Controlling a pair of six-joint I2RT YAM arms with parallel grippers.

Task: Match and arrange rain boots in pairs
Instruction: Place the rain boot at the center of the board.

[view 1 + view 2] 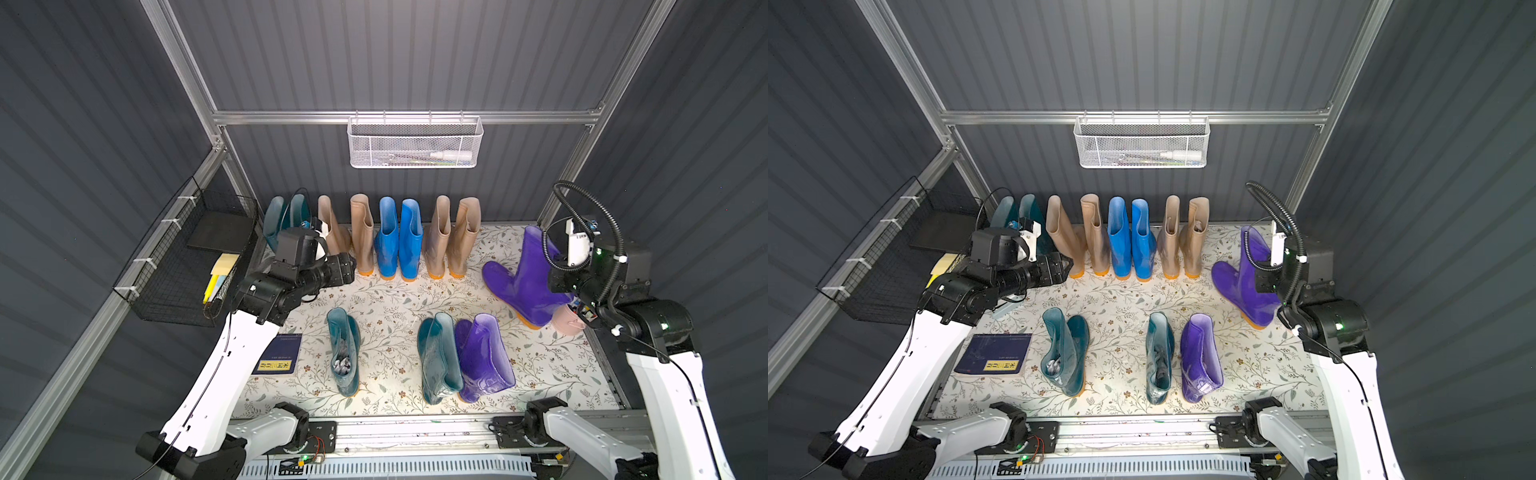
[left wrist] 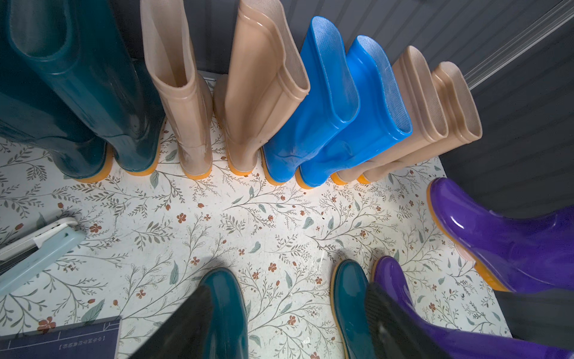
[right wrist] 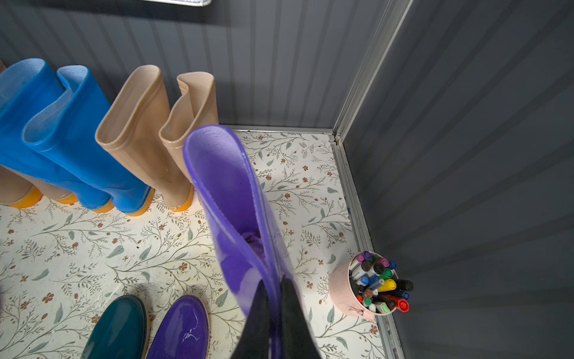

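Along the back wall (image 1: 291, 166) I see a row of eight boots (image 1: 386, 237), side by side. Nearer me stand a lone boot (image 1: 345, 357) on the left and two touching boots (image 1: 440, 361) on the right. A tilted boot (image 1: 528, 282) is far right, with the marker cup (image 3: 340, 286) beside it.

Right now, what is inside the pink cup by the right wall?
Markers of many colours stand in the pink cup, with their caps up. Their lower parts and the bottom of the cup cannot be seen, because the cup's wall covers them.
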